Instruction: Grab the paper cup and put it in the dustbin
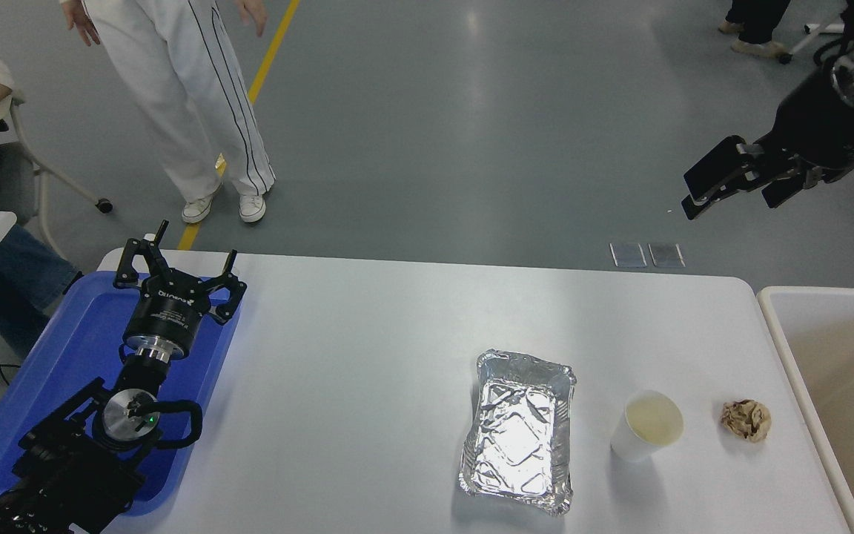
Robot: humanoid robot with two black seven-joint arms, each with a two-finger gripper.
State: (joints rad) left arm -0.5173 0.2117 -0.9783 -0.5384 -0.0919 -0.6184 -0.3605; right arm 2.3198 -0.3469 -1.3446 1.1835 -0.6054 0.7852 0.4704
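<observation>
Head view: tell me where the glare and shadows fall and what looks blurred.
Head view: glare is strongest on the foil tray, whose creased bottom reflects white; a pale sheen streaks the grey floor; the paper cup and the brown paper ball cast only soft, faint shadows on the table; the right gripper looks slightly smeared; the left gripper is sharp.

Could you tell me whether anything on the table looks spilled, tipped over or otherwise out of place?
Nothing is spilled or tipped. The paper cup stands upright between the foil tray and a crumpled brown paper ball. The foil tray is crinkled and sits slightly askew. The right pincer hangs high, far from the cup.
</observation>
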